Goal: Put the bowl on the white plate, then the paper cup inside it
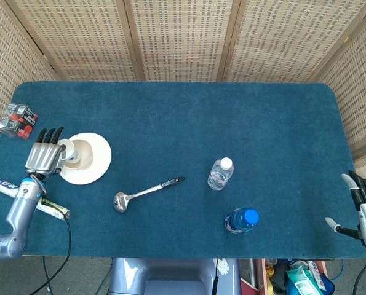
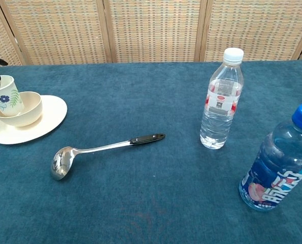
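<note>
Now the left hand [image 1: 43,158] grips the paper cup [image 2: 3,96], tilted over the left rim of the one bowl [image 2: 20,108] on the white plate [image 2: 46,120]. Right hand [image 1: 364,209] hangs open at the right edge. Two bottles, one ladle [image 2: 100,150].

Bright, even light; sharp focus

— Where's the bowl [image 2: 20,109]?
— Cream-coloured, upright on the white plate [image 2: 48,119] near the tabletop's left edge.
— And the paper cup [image 2: 5,96]?
— White with a blue flower and green leaf print — tilted, its base inside the bowl at the left side, its rim leaning out.
</note>
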{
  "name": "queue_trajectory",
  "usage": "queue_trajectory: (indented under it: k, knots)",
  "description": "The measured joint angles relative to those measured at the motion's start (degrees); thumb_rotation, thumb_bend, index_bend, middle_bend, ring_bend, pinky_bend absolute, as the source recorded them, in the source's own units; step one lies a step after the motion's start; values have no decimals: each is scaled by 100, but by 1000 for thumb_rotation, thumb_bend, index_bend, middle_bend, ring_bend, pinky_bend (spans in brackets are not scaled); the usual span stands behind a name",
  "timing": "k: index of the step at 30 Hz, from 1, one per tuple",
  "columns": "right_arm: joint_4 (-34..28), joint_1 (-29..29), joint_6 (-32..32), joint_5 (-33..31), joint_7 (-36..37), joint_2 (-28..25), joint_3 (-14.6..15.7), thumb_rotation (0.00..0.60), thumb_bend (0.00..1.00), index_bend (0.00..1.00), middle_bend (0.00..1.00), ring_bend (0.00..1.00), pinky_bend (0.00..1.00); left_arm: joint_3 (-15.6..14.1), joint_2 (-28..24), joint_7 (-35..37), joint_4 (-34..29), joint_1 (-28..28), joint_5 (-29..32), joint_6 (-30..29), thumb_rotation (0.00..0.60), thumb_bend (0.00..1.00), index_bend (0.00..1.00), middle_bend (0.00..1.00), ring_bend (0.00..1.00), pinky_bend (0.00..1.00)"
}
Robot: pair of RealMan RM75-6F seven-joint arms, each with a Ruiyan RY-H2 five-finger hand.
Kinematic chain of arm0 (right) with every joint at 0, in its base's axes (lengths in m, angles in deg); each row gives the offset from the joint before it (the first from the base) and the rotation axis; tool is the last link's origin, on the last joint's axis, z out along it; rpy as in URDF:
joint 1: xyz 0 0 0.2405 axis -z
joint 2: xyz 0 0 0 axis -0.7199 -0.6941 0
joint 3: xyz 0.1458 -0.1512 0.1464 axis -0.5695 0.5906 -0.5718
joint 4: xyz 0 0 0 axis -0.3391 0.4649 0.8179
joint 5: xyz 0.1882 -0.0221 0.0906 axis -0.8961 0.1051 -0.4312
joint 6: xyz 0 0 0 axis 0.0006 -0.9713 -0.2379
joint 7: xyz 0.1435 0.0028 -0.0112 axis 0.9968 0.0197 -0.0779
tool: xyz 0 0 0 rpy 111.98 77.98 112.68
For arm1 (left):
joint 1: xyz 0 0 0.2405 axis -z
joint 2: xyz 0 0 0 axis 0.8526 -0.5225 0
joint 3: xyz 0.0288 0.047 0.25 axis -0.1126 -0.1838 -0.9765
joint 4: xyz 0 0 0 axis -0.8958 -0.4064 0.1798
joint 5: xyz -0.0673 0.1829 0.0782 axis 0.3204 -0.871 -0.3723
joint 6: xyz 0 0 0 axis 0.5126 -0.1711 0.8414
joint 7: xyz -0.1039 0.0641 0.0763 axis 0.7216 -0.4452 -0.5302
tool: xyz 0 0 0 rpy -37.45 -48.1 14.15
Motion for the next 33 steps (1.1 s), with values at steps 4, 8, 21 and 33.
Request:
queue_trajectory:
  k: [4,8,21,33]
  knots:
    - [4,-5,21,-17,3,2,-4,600,142,9,0,0,0,15,149,-62,141,36,30,39,600,440,688,0,0,7]
    - [10,-14,37,-18,-12,11,-3,600,142,9,0,0,0,82,300,-88,250,79,66,42,600,440,687,0,0,7]
    - [21,-32,94,-65,-40,26,-11,600,142,9,0,0,0,182,652,-465,521,233,369,183,600,440,540,0,0,1]
    - [4,-28,81,-49,-53,22,-4,600,142,9,0,0,0,241,540,-361,367,185,341,117,600,276,226,0,0,0]
